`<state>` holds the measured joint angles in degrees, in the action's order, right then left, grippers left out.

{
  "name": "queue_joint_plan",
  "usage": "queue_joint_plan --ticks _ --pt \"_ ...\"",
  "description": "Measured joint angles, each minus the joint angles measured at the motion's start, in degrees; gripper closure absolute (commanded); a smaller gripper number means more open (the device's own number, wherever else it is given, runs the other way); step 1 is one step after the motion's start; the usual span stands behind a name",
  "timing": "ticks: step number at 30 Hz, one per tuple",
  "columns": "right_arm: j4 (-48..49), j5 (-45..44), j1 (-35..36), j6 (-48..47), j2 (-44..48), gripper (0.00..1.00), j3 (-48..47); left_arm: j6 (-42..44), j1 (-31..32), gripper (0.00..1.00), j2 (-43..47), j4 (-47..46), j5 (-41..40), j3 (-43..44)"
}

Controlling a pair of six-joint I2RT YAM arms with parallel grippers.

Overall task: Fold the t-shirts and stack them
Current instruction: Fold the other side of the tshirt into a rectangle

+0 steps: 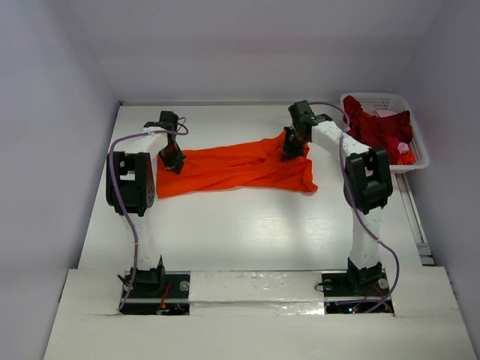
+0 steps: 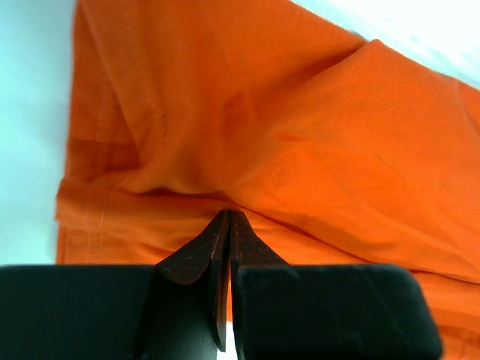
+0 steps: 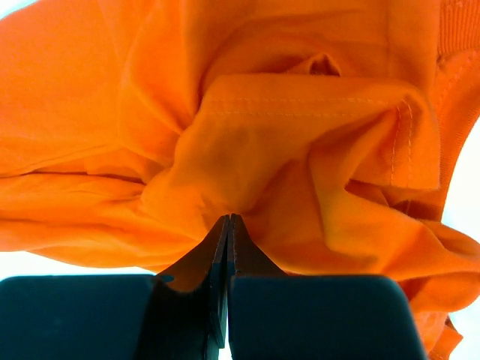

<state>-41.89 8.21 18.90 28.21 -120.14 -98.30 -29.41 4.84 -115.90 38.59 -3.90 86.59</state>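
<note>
Cloth fills both of your wrist views: the orange t-shirt lies stretched in a long, rumpled band across the surface, to the left of the white basket and apart from it. Your right gripper sits at the end of the shirt nearer the basket. Its fingers are pressed together on a bunched fold, and hems and stitching crowd around the tips in the right wrist view. Your left gripper is at the end of the shirt farther from the basket, likewise clenched, its tips meeting on a ridge of fabric drawn up toward them. Between the two the cloth is twisted and creased, and the corner nearest the basket spreads toward you in a loose flap on the surface. Inside the basket you have a heap of dark red t-shirts, piled above its rim on the side facing the orange shirt.
</note>
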Motion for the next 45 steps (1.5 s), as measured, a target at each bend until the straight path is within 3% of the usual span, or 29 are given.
queue_joint_plan --ticks 30,37,45 --pt "-2.84 2.05 0.00 7.56 -3.78 1.00 -9.38 0.00 -0.02 1.00 0.92 -2.34 4.24 -3.89" --pt "-6.01 -1.75 -0.02 7.56 -8.50 1.00 -15.56 -0.02 -0.02 1.00 1.33 -2.34 3.80 -4.50" --pt "-9.66 -9.22 -0.07 8.15 -8.52 1.00 -13.42 0.00 -0.02 1.00 1.33 -2.34 3.78 -4.50"
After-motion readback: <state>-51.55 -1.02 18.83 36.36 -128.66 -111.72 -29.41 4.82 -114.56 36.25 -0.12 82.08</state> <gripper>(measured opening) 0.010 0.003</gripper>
